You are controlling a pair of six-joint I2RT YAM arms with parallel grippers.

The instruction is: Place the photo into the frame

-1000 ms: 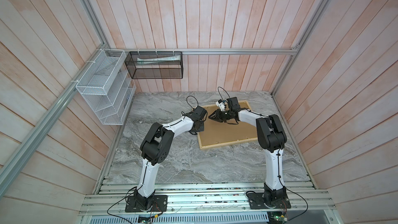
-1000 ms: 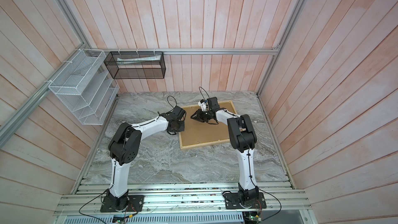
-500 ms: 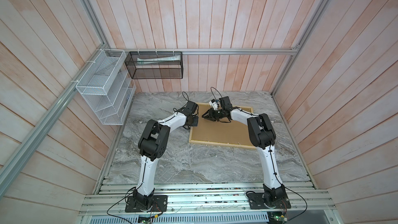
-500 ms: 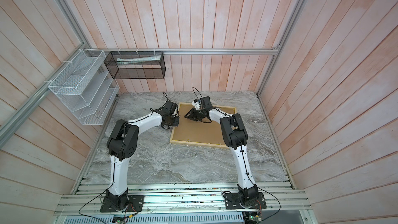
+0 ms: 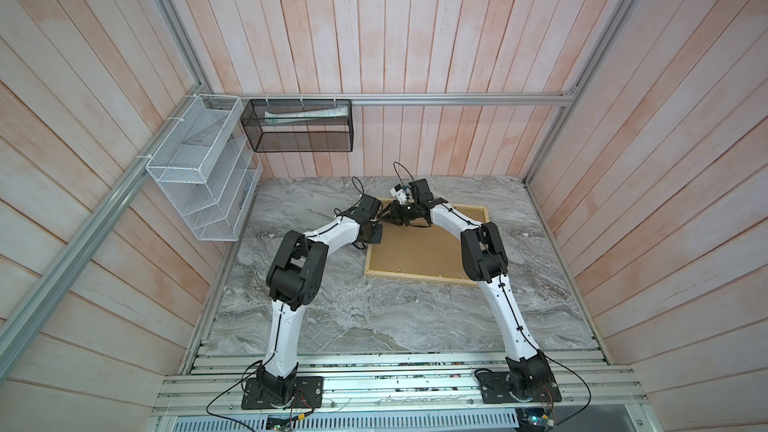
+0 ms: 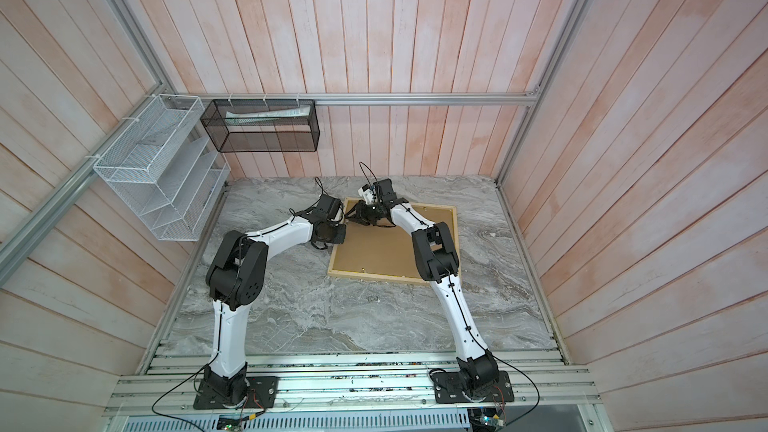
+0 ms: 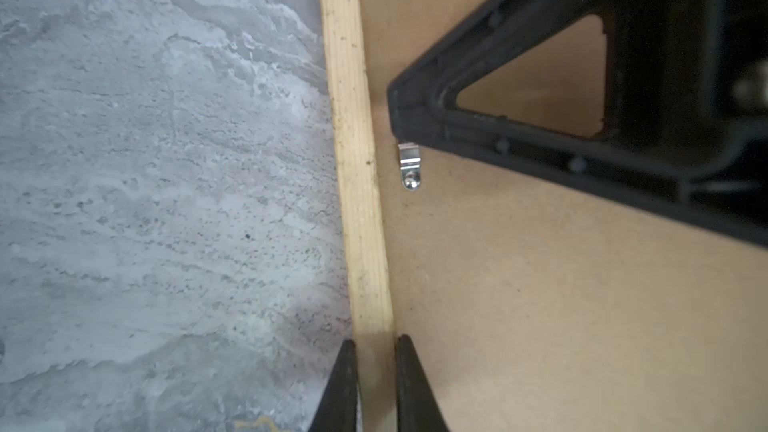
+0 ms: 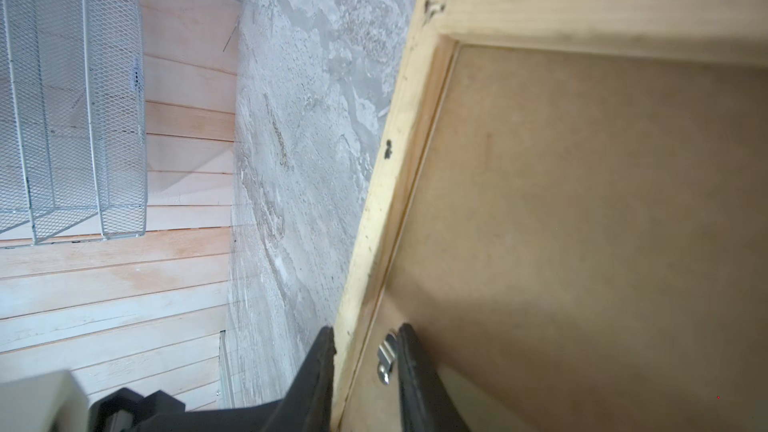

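Pale wood rails mark out the frame, which lies back-up on the marble table in both top views, right of the middle, with its brown backing board seated inside the rails. Both arms meet at the frame's left rail near the far corner: the left gripper comes from the outer side and the right gripper reaches across over the board. The photo shows in neither top view, and whether it lies under the board cannot be told.

From the left wrist, the left gripper stands narrow, one finger tight on each side of the rail, so it holds the frame. Further along, a small metal clip sits on the board just inside the rail, and one of the right gripper's fingers touches its end.

From the right wrist, the right gripper is narrow too. One finger lies against the rail's outer face and the other against the clip, straddling rail and clip without pinching them.

The step in hand looks like steadying the frame and working the clips that lock the board. The next move probably calls for a fine fingertip turn of that clip while the left grip keeps the rail from sliding, and the board must lift out before a print can go in
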